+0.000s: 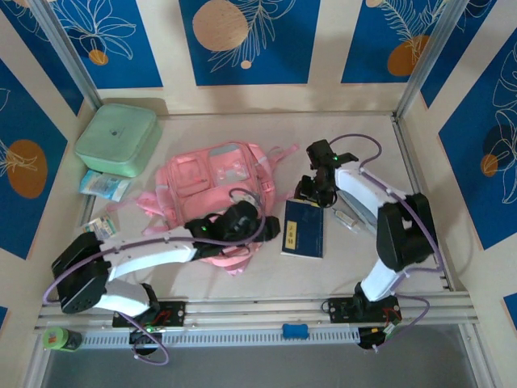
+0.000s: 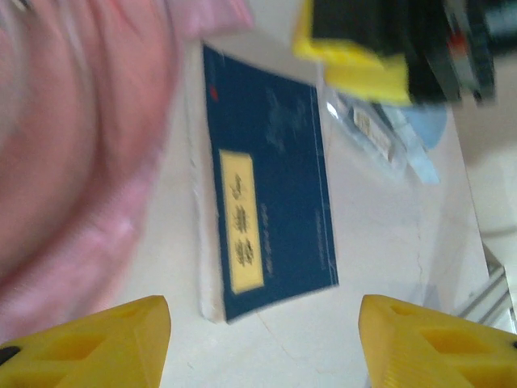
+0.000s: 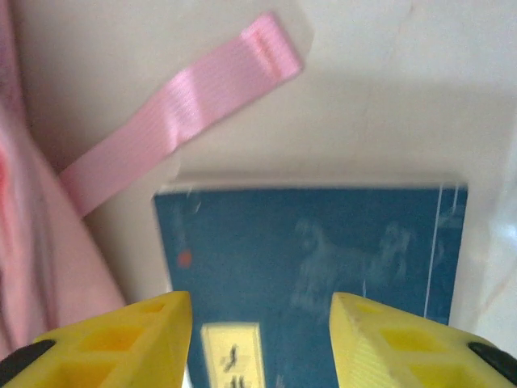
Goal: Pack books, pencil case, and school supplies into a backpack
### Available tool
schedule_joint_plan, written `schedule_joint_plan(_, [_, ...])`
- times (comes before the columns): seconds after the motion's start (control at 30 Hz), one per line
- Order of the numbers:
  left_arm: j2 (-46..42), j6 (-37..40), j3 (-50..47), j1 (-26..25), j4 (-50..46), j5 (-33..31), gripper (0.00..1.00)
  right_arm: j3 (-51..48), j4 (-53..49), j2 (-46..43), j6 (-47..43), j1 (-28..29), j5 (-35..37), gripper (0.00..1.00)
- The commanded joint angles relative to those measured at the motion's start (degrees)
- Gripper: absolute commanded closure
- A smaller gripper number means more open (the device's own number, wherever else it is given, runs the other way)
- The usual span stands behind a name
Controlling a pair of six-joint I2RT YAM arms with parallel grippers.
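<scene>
Navy book point(image 1: 304, 229), flat at 3 o'clock of the backpack point(image 1: 212, 182): thin, light, bendy, I judge; best pinched at an edge. Left gripper point(image 2: 262, 335), right gripper point(image 3: 258, 319): jaws open.

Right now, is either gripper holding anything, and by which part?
Nothing is held. The left gripper and right gripper are both open and empty; the book lies free on the table.

Navy book point(image 1: 304, 228) flat on table, just right of pink backpack point(image 1: 212, 184).
</scene>
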Motion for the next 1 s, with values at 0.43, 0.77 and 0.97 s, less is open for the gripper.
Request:
schedule_joint_plan(0.43, [21.3,-31.4,8.2,-15.0,11.9,-14.1,0.35,9.8,4.7,16.4,-5.5,-7.0,-8.5,0.49])
schedule_joint_plan(0.77, [23.9,-32.9,8.1,-12.7,10.9,-18.3,0.32,0.3,6.4,10.0,-4.1,-7.2,-7.5,0.49])
schedule_joint_plan(0.97, [24.3,-30.4,7.0,-9.8,12.7,-19.7,0.31,-8.3,7.4,3.8,-2.2,-6.7,-6.8,0.48])
